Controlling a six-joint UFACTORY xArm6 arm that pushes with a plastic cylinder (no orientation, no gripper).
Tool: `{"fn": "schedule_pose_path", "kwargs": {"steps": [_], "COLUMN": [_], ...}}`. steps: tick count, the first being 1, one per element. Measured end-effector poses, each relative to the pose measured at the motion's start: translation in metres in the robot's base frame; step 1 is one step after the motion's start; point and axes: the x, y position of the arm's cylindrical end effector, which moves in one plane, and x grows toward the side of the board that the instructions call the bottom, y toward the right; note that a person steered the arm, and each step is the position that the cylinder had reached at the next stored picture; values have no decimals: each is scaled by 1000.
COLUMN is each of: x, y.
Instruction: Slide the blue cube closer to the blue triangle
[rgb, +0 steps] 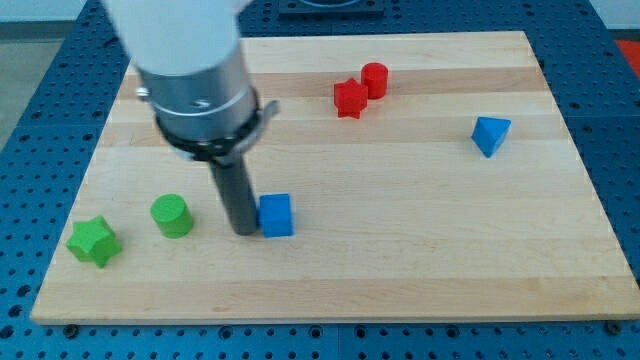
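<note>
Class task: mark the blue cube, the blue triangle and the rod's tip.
blue cube (276, 215), camera view, front face.
blue triangle (490, 135), camera view, middle of block.
my tip (244, 232), camera view, rod's very end.

Wooden board, pale, lying on a blue perforated table. Red cylinder near the view's top, touching a red star-shaped block just below-left of it. Green cylinder at the view's lower left; green star-shaped block beside it, nearer the board's left edge, apart.
</note>
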Motion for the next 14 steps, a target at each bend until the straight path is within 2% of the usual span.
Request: {"fn": "schedule_pose_path", "kwargs": {"steps": [4, 6, 10, 11, 12, 14], "x": [-13, -39, -91, -106, -132, -133], "y": [145, 115, 124, 141, 192, 198]}}
